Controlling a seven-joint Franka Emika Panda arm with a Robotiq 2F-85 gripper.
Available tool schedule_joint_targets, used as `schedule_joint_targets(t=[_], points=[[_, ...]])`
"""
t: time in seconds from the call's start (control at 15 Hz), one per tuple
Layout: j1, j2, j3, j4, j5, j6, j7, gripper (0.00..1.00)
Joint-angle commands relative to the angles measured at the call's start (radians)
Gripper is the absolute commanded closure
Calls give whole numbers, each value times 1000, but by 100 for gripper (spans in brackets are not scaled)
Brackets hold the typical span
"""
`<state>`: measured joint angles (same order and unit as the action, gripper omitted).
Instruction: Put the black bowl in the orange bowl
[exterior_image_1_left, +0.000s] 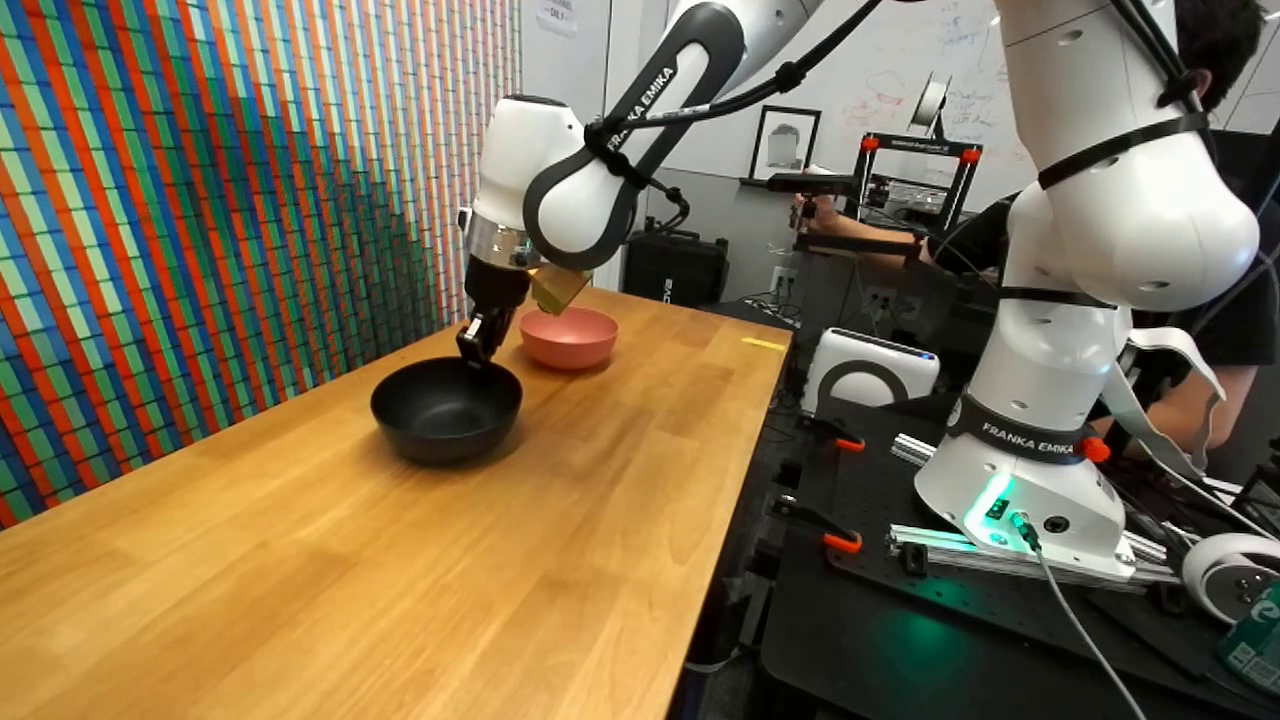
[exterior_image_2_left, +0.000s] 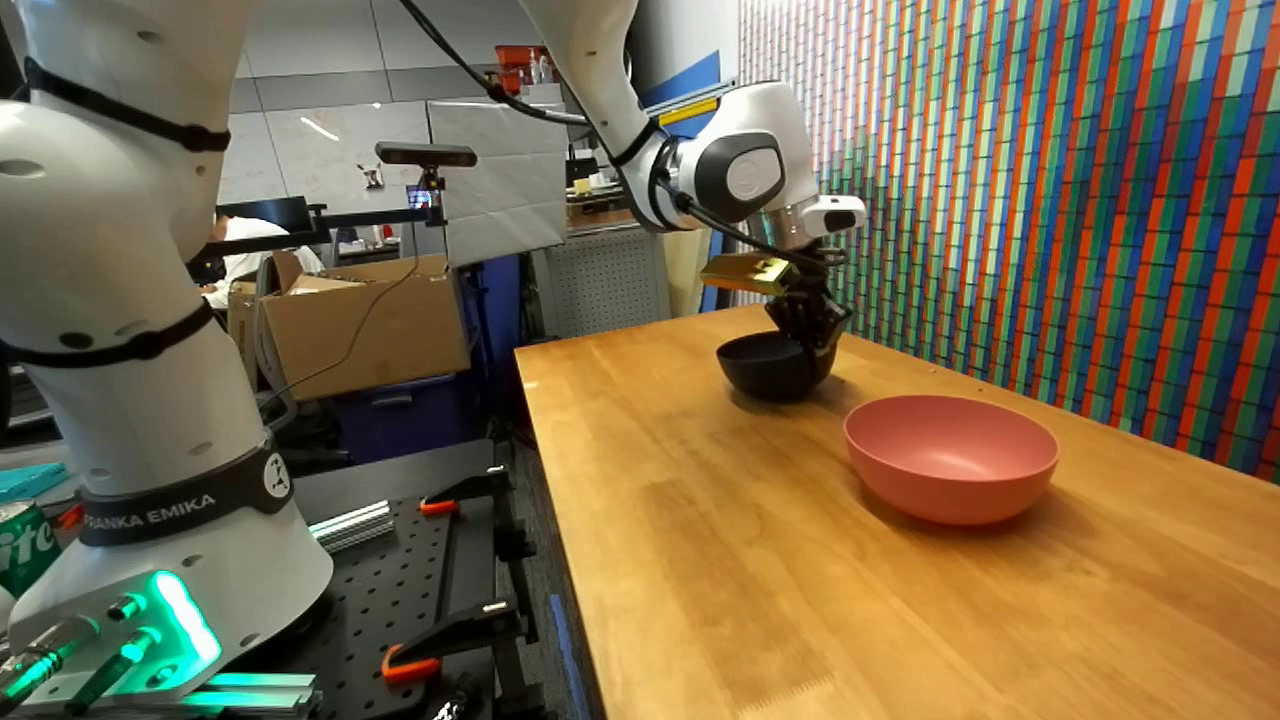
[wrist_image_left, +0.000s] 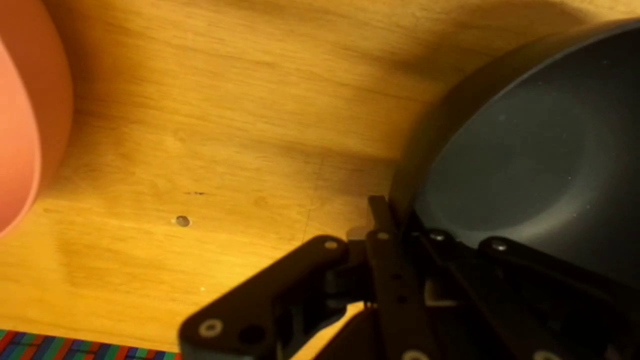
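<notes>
Black bowl (exterior_image_1_left: 440, 425) round, mouth up, pinched by hand (wrist_image_left: 397, 211); orange bowl (exterior_image_2_left: 950, 490) apart

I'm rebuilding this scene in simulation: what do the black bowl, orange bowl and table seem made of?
Black bowl: perhaps plastic, possibly coated metal, matte; only a soft sheen inside.
Orange bowl: likely plastic, smooth satin; even colour, gentle highlight inside.
Table: looks like wood, lightly glossy; grain runs in joined strips.
</notes>
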<state>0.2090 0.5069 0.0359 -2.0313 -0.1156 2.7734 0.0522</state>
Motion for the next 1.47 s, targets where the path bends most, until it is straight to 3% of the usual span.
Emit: schedule_joint_targets(t=[0.0,0.6,1.4], points=[[-1,-2,-15,30,-37,-71,-26,97],[-72,-8,-62,209,-62,-290,-58,97],[-309,-39,-118,391,16,-651,-126,97]])
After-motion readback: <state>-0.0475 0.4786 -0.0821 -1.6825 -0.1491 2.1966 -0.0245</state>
